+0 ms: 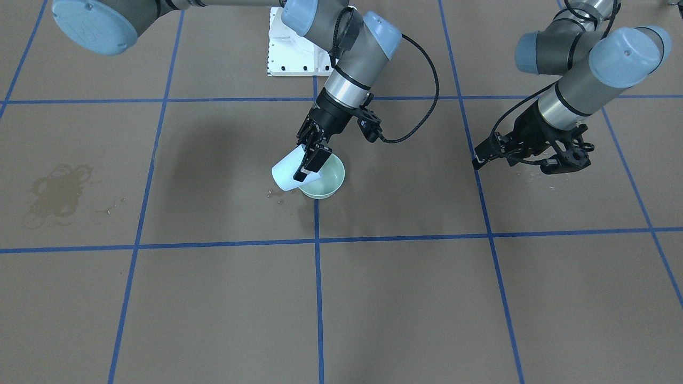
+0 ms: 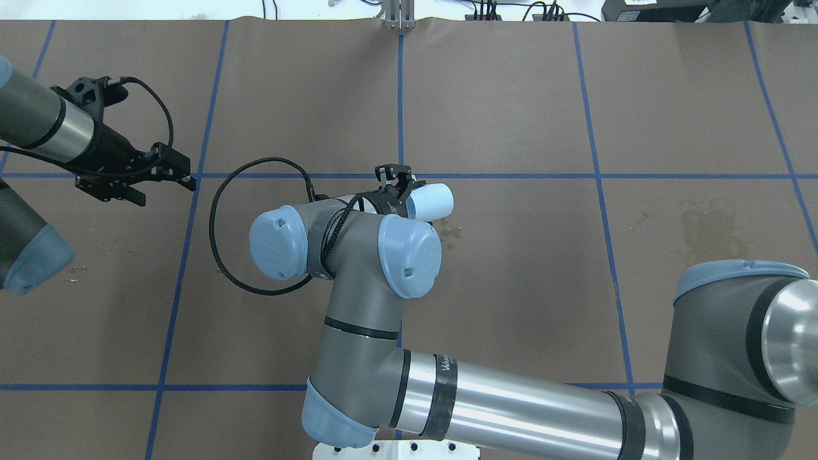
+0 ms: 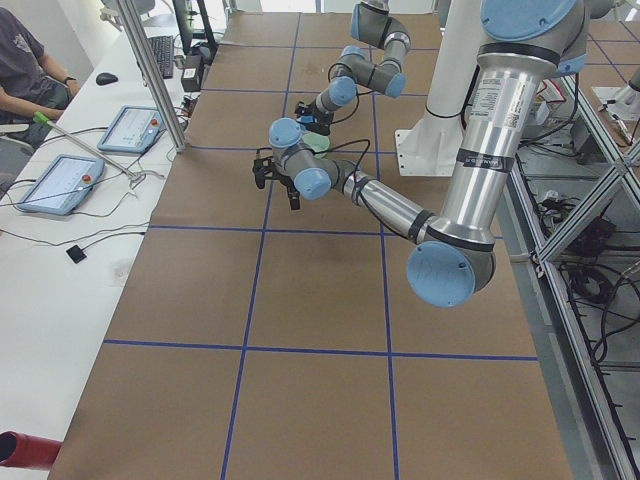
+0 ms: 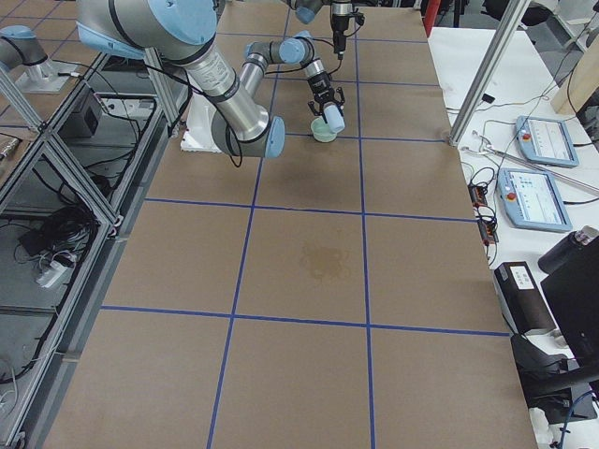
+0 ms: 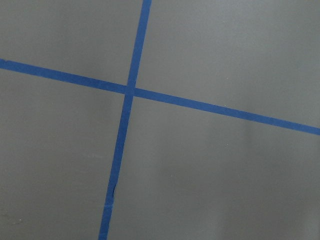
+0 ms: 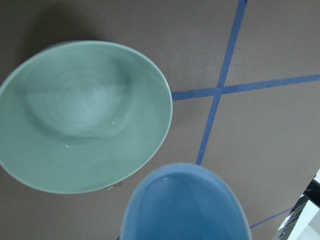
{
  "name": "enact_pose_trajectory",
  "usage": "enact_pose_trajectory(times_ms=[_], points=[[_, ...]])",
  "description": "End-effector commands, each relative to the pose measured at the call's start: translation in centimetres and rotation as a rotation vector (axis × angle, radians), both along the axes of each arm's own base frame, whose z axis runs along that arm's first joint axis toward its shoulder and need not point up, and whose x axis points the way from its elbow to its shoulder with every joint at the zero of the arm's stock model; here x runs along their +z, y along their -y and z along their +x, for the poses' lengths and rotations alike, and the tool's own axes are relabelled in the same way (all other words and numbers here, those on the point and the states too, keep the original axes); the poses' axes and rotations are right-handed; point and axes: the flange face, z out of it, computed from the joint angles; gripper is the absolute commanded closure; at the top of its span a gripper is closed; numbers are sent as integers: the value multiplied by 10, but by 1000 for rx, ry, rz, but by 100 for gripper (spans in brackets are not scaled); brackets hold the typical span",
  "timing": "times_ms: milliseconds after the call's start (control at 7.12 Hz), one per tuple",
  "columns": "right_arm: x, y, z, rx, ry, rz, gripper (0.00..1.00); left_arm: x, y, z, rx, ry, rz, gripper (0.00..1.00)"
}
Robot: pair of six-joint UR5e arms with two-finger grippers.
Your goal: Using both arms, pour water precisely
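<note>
My right gripper [image 1: 312,160] is shut on a pale blue cup [image 1: 284,174] and holds it tilted, its mouth at the rim of a pale green bowl [image 1: 326,183] on the table. In the right wrist view the cup's mouth [image 6: 185,207] sits beside the bowl [image 6: 85,115]. The water [image 6: 117,120] shows only as faint drops and glints inside the bowl. In the overhead view the cup [image 2: 432,201] sticks out past the right arm, which hides the bowl. My left gripper [image 2: 167,190] is open and empty, well off to the left, above bare table.
Small spilled drops [image 1: 277,194] lie on the brown paper by the bowl. A dried stain [image 1: 56,192] marks the table on the right arm's side. Blue tape lines [image 5: 125,92] cross the table. The white pedestal base [image 1: 291,53] stands behind the bowl.
</note>
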Motion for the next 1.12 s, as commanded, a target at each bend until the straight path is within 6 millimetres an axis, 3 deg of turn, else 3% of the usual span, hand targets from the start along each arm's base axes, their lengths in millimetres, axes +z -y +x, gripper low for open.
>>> enact_pose_trajectory(times_ms=[0,562,983], points=[[4,-13,-6,-73,-134,76,100,0,0,0,-2,0,-1,0],[-9,-17,0,-133,-291,128,100,9,-3,-2,-3,9,-14,0],[-3,-14,0,-133,-356,144,100,14,-1,0,0,15,-19,0]])
